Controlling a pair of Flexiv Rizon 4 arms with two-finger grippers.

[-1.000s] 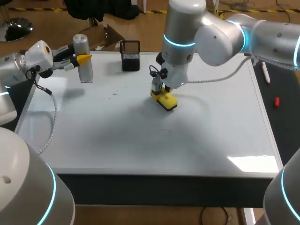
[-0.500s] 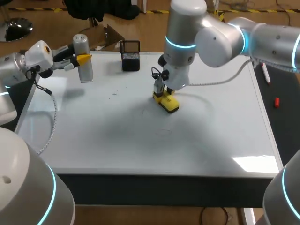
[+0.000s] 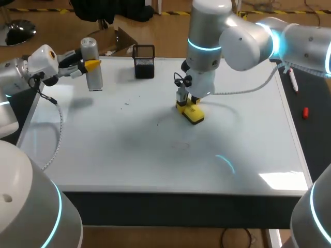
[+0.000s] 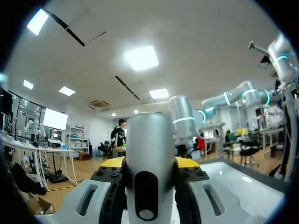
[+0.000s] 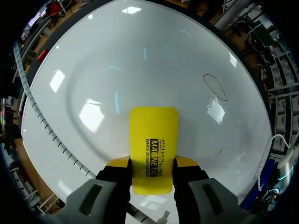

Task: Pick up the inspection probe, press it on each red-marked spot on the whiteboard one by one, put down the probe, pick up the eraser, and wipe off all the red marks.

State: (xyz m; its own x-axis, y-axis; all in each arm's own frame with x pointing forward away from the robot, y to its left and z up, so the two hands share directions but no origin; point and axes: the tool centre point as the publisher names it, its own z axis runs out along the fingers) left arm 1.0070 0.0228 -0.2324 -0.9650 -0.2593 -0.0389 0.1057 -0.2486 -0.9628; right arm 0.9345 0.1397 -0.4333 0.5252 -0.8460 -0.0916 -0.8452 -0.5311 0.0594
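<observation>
The worktop is white and glossy. A bright patch of light reflects near its front right corner.

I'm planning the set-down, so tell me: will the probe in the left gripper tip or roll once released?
The probe is a tall, narrow cylinder, so stood upright it would probably tip at a nudge. Laid down, its round side would likely let it roll. Its smooth metallic skin looks slippery, though the left gripper clamps it from both sides.
</observation>
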